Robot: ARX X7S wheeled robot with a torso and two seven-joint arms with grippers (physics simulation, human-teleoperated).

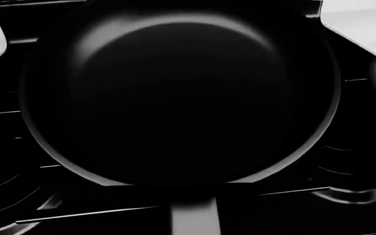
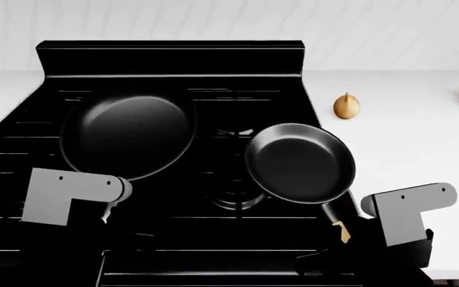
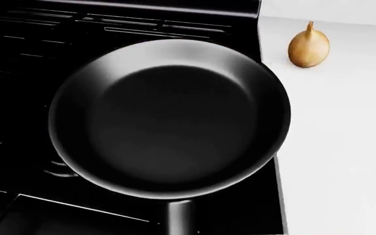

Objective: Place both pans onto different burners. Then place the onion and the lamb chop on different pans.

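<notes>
From the head we look forward and down over the black stove (image 2: 170, 66) and the white counter (image 2: 405, 149) to its right, both arms at the lower edge. Our left wrist camera sits close above the left pan (image 1: 178, 98), which nearly fills its view. Our right wrist camera looks down on the right pan (image 3: 168, 117) and shares the onion (image 3: 308, 47) with the head view.
</notes>
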